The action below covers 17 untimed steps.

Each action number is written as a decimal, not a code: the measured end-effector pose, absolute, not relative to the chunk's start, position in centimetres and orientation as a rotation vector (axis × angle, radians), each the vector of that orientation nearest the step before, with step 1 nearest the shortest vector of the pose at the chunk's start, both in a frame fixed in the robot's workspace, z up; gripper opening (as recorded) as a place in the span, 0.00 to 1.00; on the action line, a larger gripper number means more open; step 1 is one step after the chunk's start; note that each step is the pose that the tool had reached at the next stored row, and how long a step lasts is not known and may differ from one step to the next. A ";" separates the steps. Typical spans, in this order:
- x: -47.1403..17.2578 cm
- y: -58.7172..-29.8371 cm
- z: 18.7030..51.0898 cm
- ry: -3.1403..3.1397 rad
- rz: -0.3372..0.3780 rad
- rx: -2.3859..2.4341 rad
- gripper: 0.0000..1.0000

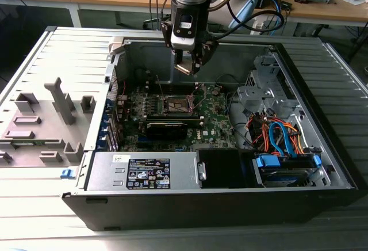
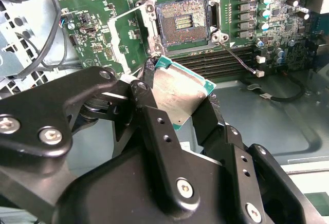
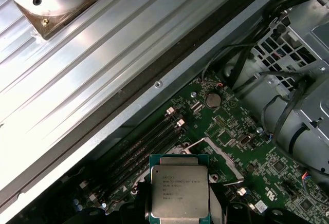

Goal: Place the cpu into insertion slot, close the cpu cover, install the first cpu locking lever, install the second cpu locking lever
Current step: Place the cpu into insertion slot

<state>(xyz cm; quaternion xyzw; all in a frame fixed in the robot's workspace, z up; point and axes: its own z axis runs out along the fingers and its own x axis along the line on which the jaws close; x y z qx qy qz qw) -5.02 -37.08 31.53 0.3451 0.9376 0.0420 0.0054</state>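
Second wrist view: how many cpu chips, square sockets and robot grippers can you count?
cpu, held in the gripper: 1
insertion slot, uncovered on the board: 1
gripper: 1
Total: 3

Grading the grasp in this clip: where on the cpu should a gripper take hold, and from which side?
On two opposite thin edges, coming in along its plane and leaving both faces free. The cpu is a thin flat square, so only its edges give parallel surfaces. The gripper holds it that way, clear of the insertion slot.
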 end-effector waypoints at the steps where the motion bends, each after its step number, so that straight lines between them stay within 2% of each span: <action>1: -5.0 -37.1 31.5 2.935 0.131 1.081 0.54; 17: -5.0 -37.1 31.5 2.929 0.131 1.097 0.54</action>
